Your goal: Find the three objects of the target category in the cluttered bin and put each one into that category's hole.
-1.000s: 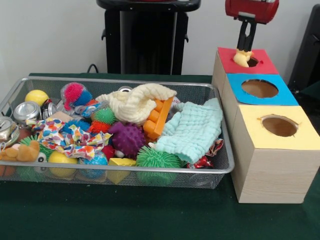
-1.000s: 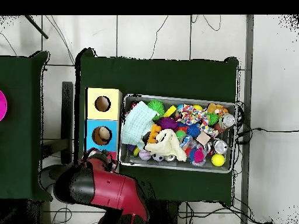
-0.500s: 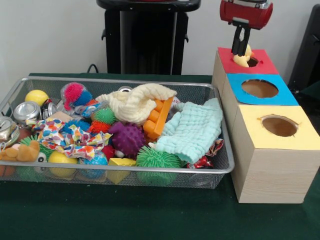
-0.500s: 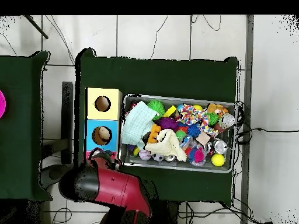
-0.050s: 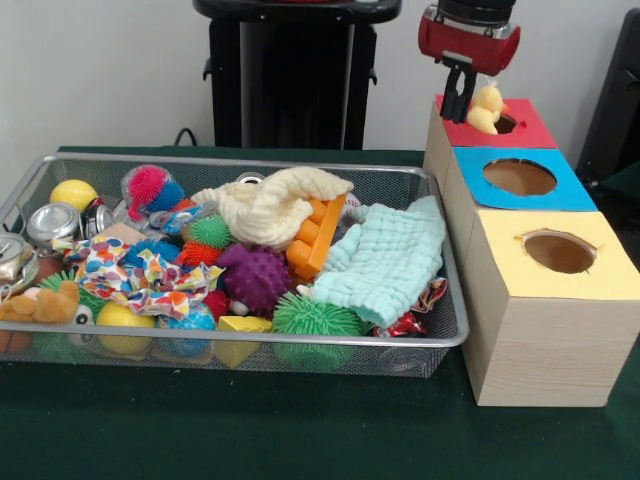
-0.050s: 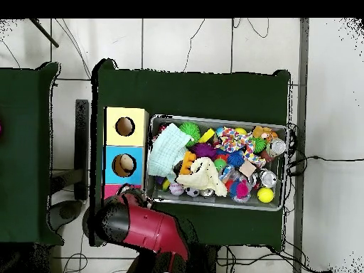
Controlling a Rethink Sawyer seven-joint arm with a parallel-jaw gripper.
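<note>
Duck toy (image 5: 486, 108), small and yellow, rests on the red top of the box (image 5: 535, 300) at the rim of the red hole (image 5: 507, 124) in the front view, with the gripper (image 5: 459, 105) lifted just beside it, its black fingers parted and empty, while the wire bin (image 5: 400, 345) of clutter fills the table's (image 5: 300, 430) other side. From overhead, the red arm (image 6: 138, 229) covers the box's red end (image 6: 114, 189), hiding toy and gripper, beside the bin (image 6: 217, 118).
</note>
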